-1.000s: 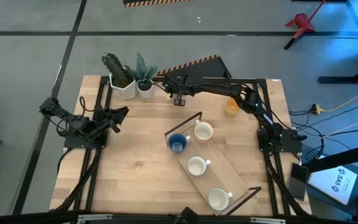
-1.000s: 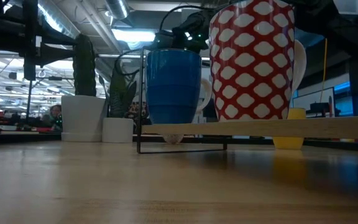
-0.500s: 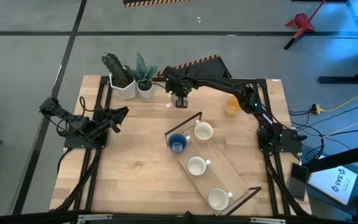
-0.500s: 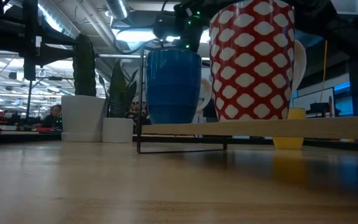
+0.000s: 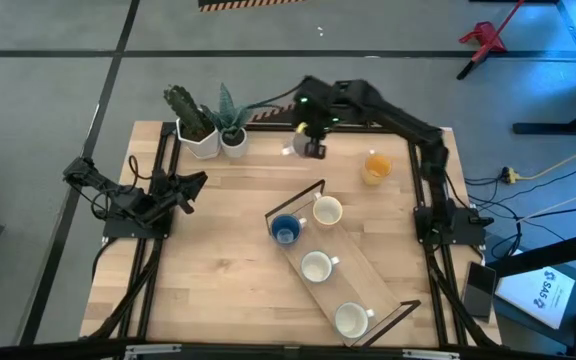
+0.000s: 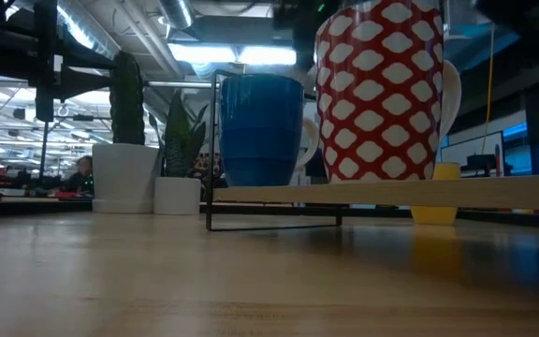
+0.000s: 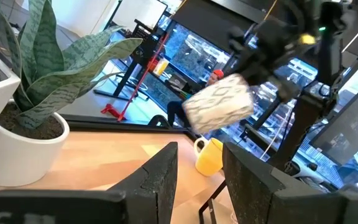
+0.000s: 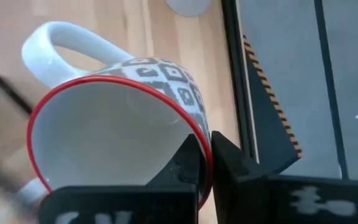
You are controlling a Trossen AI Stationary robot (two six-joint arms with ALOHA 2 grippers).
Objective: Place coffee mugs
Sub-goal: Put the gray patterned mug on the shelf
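Observation:
My right gripper hangs high over the table's far edge, shut on a mug with a grey diamond pattern, a red rim and a white handle. From the left wrist view that mug shows in the air, lying on its side. An orange mug stands on the table to the right of it. A blue mug and three white ones, the nearest, stand on a slanting tray. My left gripper waits open at the table's left side. My right gripper pinches the patterned mug's red rim, on the side away from the handle, with one finger inside the mug and one outside. The mug is lifted clear of the table and tipped on its side, its mouth facing the wrist camera.
Two white pots with green plants stand at the far left of the table. In the low view the blue mug and a red-and-white patterned mug loom close on the tray's edge. Bare wood lies left of the tray.
My right gripper has risen from low over the far middle of the table and swung toward the right and far edge, carrying the patterned mug up with it. In the low view it has climbed out of the picture's top.

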